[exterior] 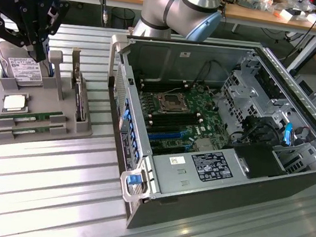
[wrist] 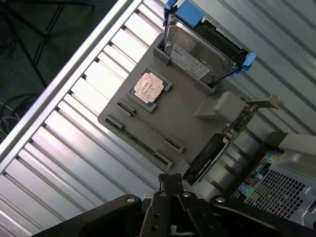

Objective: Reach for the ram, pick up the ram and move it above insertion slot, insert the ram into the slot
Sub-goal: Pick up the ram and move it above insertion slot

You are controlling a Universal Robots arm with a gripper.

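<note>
So, your gripper is clenched on nothing, hanging over the front of the grey holder tray. The ram lies in the tray's front grooves, on the camera side of the processor chip. Its long axis runs across the exterior view. A second stick sits just beside it.

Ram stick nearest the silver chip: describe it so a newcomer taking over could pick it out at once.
Find the grey plastic holder tray at the exterior view's left of the open computer case. Beside its square silver processor chip lies the ram, a long thin green circuit-board stick in a groove. A similar second stick lies parallel, farther from the chip.
</note>
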